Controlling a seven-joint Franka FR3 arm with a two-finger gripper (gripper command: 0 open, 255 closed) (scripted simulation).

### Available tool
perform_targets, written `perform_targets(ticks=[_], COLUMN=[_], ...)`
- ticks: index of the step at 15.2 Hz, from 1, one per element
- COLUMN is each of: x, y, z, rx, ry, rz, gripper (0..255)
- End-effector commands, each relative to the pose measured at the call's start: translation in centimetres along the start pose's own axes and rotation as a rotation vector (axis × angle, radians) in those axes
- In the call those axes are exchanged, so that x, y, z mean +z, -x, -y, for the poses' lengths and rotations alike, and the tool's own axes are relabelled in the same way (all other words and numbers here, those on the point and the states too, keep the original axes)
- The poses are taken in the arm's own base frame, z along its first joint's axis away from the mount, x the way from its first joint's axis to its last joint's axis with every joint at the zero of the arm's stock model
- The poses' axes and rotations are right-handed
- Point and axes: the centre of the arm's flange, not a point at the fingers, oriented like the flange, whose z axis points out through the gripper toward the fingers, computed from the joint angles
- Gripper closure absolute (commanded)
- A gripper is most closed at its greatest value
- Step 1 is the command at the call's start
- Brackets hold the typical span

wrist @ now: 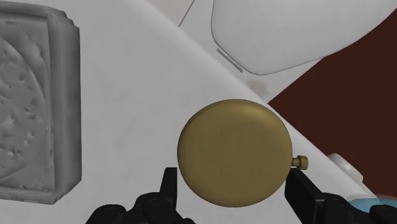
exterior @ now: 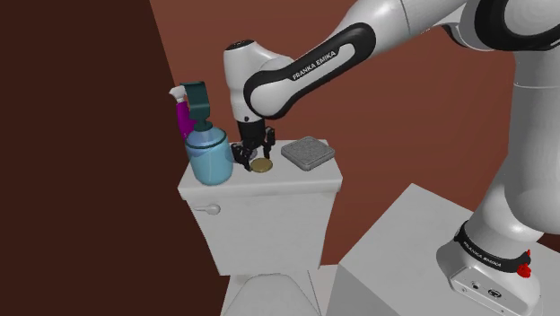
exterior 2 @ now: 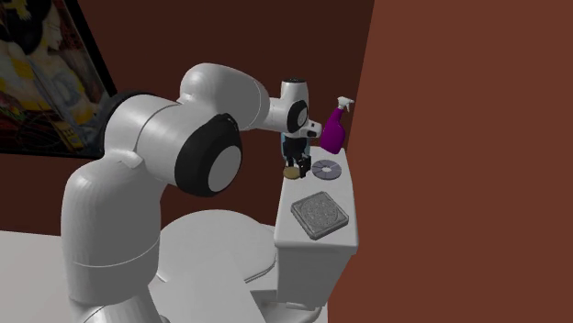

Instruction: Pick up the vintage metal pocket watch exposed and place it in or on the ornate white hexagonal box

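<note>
Black jaws spread apart, straddling gold-coloured pocket watch (wrist: 232,153)

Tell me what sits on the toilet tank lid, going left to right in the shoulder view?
blue pump bottle → gold-coloured pocket watch → grey ornate box
</note>
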Motion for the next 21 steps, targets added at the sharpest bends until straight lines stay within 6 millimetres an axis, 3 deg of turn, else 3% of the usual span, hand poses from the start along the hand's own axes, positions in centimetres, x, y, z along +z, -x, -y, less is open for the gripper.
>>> perform_targets(ticks=[1,21], x=[-1.0,-11.6], y=[-0.1,-0.3], z=[0.0,-0.6], rx=[0.0,0.0], ry=[0.0,0.0], rz=[0.0,0.0], gripper=[255,255])
